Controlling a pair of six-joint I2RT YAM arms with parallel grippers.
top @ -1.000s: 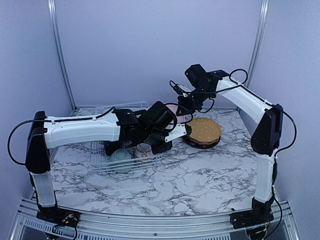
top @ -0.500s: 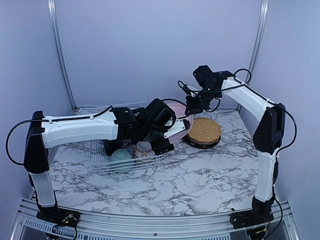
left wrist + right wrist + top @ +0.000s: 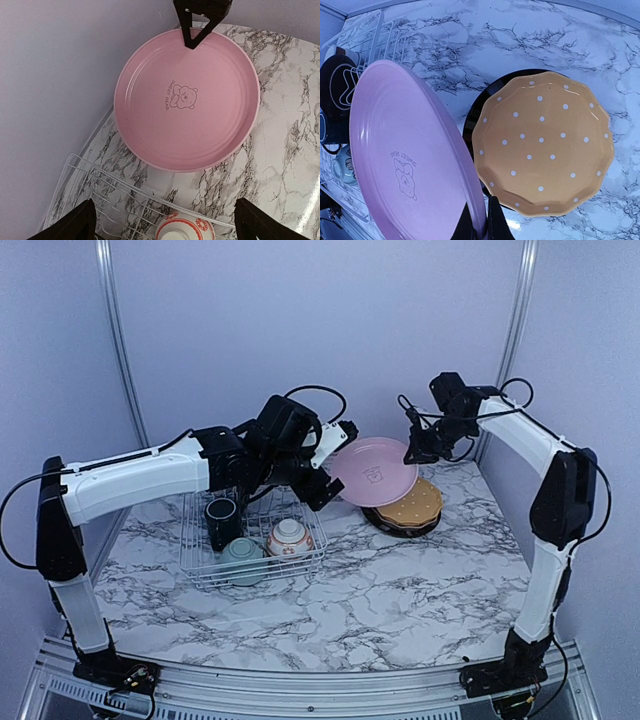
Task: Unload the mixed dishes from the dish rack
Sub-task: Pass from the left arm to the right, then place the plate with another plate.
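**Glaze, Wire and Marbled Sheen**

The round pink glazed plate [image 3: 187,100] looks smooth and glossy, like ceramic. The scalloped yellow white-dotted plate [image 3: 542,142] carries a softer satin glaze. The white wire-grid dish rack [image 3: 193,540] seems coated metal. The grey-veined marble-pattern tabletop [image 3: 400,600] shines faintly.

The right jaws pinch the tilted pink plate [image 3: 372,470] over the yellow plate [image 3: 415,505]; the left jaws gape beside it.

— What is seen underneath?
— A white tabletop [image 3: 400,610] veined in grey, edged at the near side by a metal rail [image 3: 300,692].
— And behind?
— Plain lavender walls [image 3: 300,330], framed by two metal posts [image 3: 122,340].
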